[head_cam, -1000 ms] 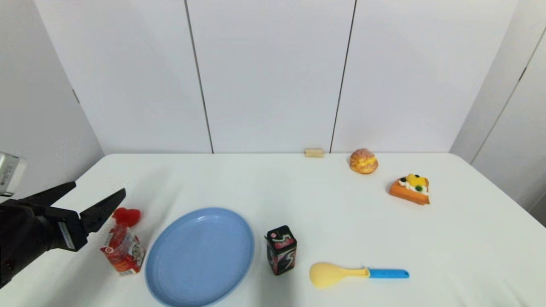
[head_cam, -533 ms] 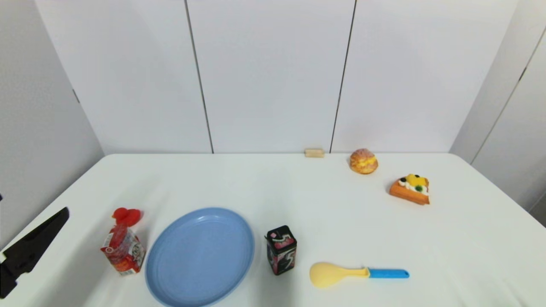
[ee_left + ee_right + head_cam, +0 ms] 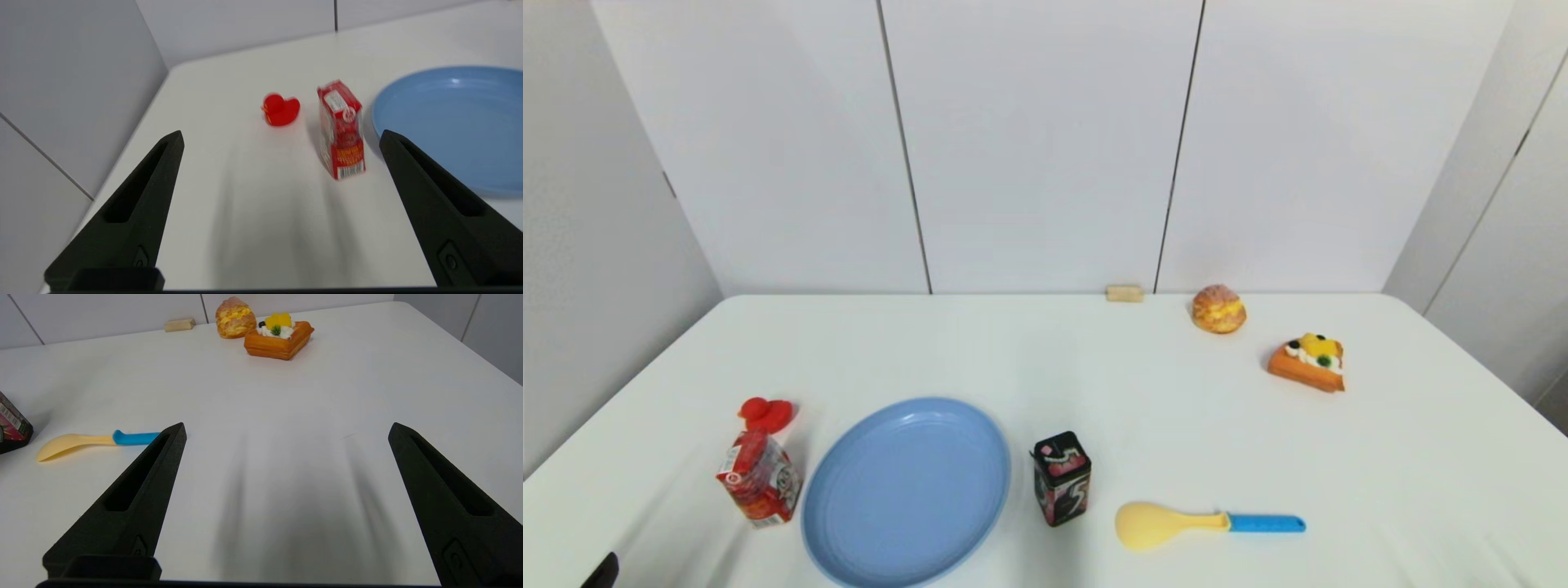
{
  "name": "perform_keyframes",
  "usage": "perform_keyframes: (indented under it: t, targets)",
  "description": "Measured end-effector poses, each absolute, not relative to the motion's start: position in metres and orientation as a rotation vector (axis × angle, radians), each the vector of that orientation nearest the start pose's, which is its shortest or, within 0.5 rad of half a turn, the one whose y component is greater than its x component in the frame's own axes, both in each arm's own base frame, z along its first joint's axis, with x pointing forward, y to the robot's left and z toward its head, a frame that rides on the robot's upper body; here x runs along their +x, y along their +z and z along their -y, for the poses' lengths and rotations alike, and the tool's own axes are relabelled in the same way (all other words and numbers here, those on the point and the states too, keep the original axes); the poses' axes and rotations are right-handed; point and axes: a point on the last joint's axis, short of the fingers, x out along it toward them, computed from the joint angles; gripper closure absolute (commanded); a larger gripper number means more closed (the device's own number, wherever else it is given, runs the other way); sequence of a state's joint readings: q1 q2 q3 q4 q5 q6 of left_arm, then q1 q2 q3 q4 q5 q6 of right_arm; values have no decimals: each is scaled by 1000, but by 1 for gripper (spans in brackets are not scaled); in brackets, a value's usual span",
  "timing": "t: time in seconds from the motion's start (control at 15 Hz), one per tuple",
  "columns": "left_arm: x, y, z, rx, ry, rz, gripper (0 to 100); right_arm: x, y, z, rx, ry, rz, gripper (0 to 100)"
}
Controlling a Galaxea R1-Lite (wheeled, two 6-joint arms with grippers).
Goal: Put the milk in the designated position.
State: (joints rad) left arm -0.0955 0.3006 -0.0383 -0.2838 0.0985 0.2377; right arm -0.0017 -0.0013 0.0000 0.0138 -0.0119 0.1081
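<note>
Milk (image 3: 760,487) stands upright on the white table (image 3: 1045,367) just left of the blue plate (image 3: 907,490), grey wall panels behind. From my left wrist, my left pincer (image 3: 282,139) hangs spread wide and empty, short of the carton, well apart. From my right wrist, my right pincer (image 3: 286,430) gapes over bare table.

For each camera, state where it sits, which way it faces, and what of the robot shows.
Head: on the robot's head, facing forward and down at the table; only a tip of the left pincer shows.
Left wrist: behind the open left pincer, facing the milk.
Right wrist: behind the open right pincer, facing bare tabletop.
Head and left wrist share the milk.
</note>
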Motion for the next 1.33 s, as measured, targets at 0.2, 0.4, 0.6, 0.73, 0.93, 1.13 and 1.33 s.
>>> perform_keyframes:
  t: [0.2, 0.4, 0.6, 0.73, 0.93, 1.13, 1.33]
  targets:
    - [2, 129, -1, 250, 8, 13, 0, -23, 74, 0, 108, -14, -12, 0]
    - [-5, 121, 0, 252, -18, 18, 0, -23, 74, 0, 108, -15, -12, 0]
    - [-17, 98, 1, 255, -20, 47, 0, -23, 74, 0, 108, -15, -12, 0]
    - [-20, 83, 2, 241, -57, 10, 0, -23, 74, 0, 107, -13, -12, 0]
    - [-22, 77, 2, 204, -62, 7, 0, -23, 74, 0, 107, -14, -12, 0]
    - [-23, 76, 1, 100, -15, 5, 0, -23, 74, 0, 108, -14, -12, 0]
    - [-23, 76, 0, -8, 7, 8, 0, -23, 74, 0, 108, -14, -12, 0]
